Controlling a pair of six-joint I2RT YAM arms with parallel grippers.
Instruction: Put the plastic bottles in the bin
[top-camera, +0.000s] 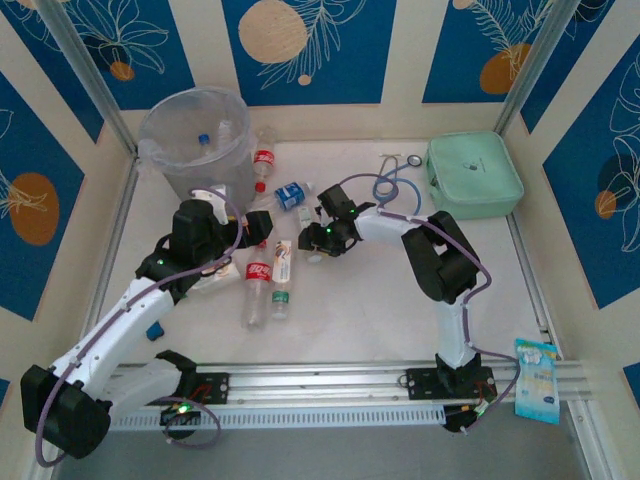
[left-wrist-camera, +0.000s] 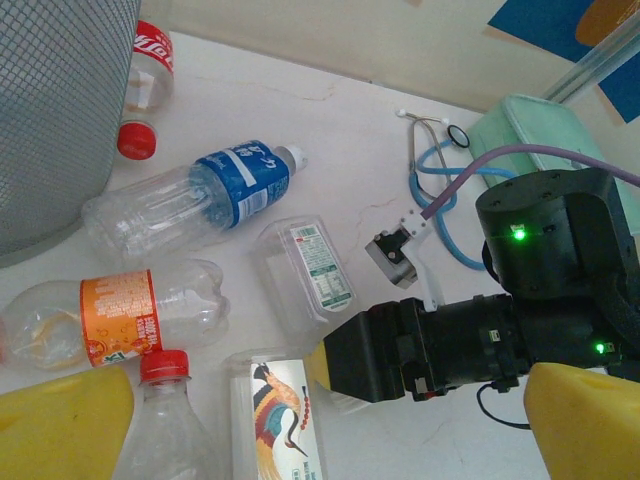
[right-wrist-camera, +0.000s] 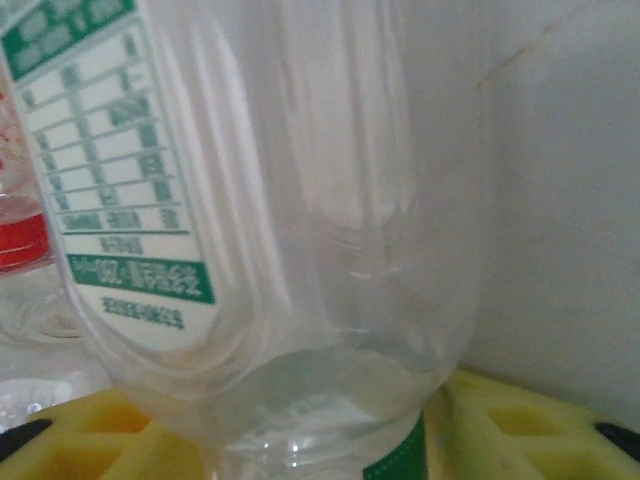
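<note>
Looking down from the overhead camera, I see the large round translucent grey-white plastic bin (top-camera: 185, 180) standing open-topped at the far left of the white table (top-camera: 400, 320), with a blue cap showing inside it. The small clear plastic bottles (top-camera: 257, 290) not yet binned lie on their sides in a loose cluster at its foot, between the two arms, where either arm can reach them.

The right gripper (right-wrist-camera: 310, 440) has its yellow fingers (right-wrist-camera: 520, 420) on either side of one end of a clear bottle with a green-and-white label (right-wrist-camera: 300, 250). I cannot tell whether they press on it. Taking it by the end would, I judge, let it drop cleanly into the bin. The left gripper (left-wrist-camera: 325, 425) hangs spread wide over the cluster, holding nothing, probably placed to take the red-capped bottle (left-wrist-camera: 165, 430) beneath it.

The green-and-white label carries a printed table, too blurred to read. A red-labelled bottle (left-wrist-camera: 150, 75) beside the bin bears white script that looks like Coca-Cola's. A blue-labelled bottle (left-wrist-camera: 215, 190) shows white characters that I cannot make out, and the print on an orange-labelled bottle (left-wrist-camera: 120, 320) is too small to read. Another label shows a painted crane-like bird (left-wrist-camera: 280, 420). A mint-green square case (top-camera: 473, 175) and a blue stethoscope (left-wrist-camera: 458, 137) sit apart at the far right.
</note>
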